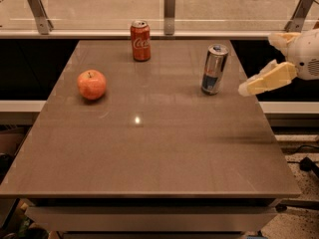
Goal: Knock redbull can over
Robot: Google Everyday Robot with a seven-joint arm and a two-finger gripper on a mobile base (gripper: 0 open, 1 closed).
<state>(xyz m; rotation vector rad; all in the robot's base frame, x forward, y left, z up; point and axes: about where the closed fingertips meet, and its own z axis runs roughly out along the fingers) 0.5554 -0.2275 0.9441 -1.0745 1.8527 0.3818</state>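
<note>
Evidently the redbull can (214,69) stood upright on the table (149,148), toward its far right side. It looked slim, light and easy to tip. The gripper (260,63) hung just off the table's right edge, spread open and empty. A push high on the can's side should topple it.

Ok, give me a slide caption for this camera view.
Gripper hovers right of the upright redbull can on the table.
</note>
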